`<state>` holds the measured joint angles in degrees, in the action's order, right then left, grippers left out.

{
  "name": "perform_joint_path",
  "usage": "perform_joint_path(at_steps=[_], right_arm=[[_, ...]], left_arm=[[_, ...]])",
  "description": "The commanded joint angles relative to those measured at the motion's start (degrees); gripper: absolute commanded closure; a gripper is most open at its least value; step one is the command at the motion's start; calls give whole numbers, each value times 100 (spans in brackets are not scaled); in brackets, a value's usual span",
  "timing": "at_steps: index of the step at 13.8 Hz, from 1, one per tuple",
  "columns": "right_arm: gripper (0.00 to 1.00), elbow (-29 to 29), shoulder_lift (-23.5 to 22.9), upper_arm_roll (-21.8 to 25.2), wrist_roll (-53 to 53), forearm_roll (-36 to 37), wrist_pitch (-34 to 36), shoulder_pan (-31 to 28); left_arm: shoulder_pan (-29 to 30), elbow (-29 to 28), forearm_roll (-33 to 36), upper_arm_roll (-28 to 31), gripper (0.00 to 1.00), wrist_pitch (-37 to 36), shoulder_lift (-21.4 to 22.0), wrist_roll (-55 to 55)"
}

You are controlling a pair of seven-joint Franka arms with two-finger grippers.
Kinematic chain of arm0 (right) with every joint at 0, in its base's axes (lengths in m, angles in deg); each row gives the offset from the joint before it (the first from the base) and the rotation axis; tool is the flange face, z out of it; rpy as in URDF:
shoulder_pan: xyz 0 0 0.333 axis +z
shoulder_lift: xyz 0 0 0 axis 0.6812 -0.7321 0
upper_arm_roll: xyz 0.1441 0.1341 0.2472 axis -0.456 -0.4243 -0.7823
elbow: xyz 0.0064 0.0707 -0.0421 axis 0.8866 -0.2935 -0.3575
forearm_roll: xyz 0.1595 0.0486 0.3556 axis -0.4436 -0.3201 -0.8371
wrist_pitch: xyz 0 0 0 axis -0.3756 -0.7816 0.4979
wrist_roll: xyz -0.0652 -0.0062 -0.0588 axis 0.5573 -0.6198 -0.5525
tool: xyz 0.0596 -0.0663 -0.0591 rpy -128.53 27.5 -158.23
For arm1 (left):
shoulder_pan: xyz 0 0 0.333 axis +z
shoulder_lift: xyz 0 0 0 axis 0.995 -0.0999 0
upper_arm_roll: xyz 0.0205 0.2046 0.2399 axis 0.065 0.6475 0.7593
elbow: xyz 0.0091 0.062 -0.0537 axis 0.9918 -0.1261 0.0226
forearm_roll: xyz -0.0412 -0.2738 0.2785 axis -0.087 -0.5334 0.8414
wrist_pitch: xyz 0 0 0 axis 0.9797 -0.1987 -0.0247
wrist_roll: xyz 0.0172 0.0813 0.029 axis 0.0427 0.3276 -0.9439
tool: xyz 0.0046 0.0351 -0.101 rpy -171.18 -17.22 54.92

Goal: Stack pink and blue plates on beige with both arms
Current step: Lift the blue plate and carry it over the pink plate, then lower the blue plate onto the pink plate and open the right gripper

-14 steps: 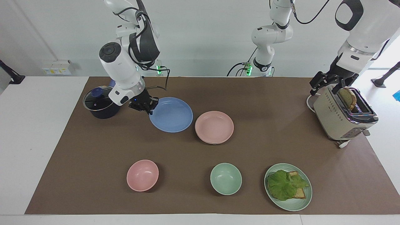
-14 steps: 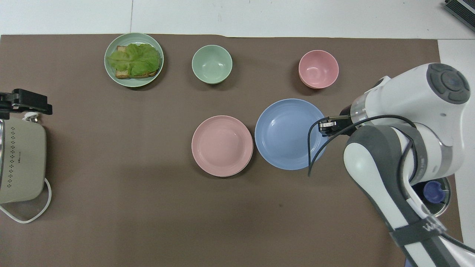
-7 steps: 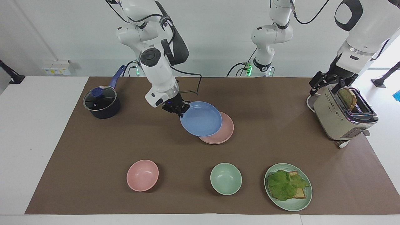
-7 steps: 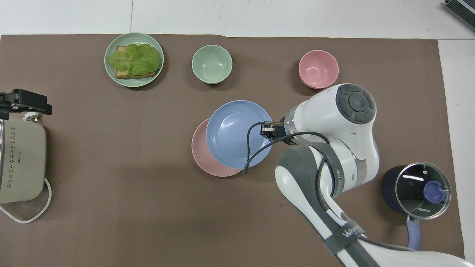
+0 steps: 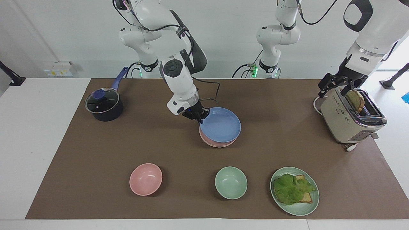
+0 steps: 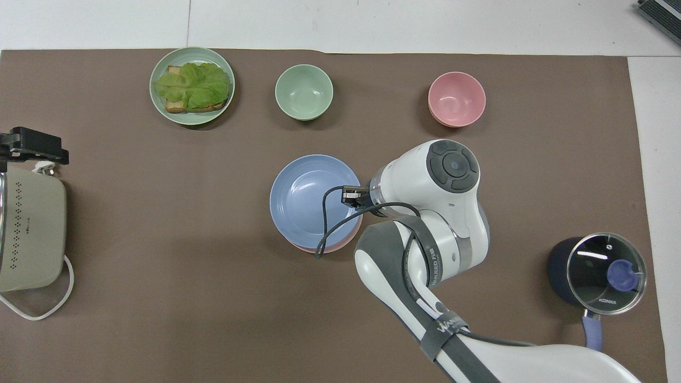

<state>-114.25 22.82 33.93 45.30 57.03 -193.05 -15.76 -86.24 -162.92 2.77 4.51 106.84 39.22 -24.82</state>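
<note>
While the right end effector grips the blue plate at its rim, the plate hangs tilted over the pink plate, offset toward 12 o'clock in the facing view. Left end effector waits open above the toaster.

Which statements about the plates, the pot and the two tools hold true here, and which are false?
1. The right tool grips the blue plate by its rim. True.
2. The blue plate is over the green bowl. False: it is over the pink plate.
3. The pot has its lid on. True.
4. The left tool hangs over the pink bowl. False: it is at the toaster.
</note>
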Motion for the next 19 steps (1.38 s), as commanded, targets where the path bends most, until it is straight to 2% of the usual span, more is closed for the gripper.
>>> perform_joint_path(at_steps=[1,12,14,17,18,19], right_arm=[[100,-274,33,-4,-22,-123,-206,33],[100,-513,-11,-4,-119,-123,-321,33],[100,-530,-116,-4,-119,-123,-591,50],[100,-530,-125,-4,-128,-123,-602,77],[93,-530,-125,-4,-128,-123,-593,77],[67,-530,-125,-4,-128,-123,-576,68]], left_arm=[[-75,-9,102,64,0,-84,50,-12],[-76,-9,102,55,0,-76,50,-12],[-75,-9,102,55,0,-76,50,-12],[-84,-9,102,55,0,-76,50,-12],[-76,-9,102,55,0,-76,50,-12],[-75,0,102,55,0,-76,50,-12]])
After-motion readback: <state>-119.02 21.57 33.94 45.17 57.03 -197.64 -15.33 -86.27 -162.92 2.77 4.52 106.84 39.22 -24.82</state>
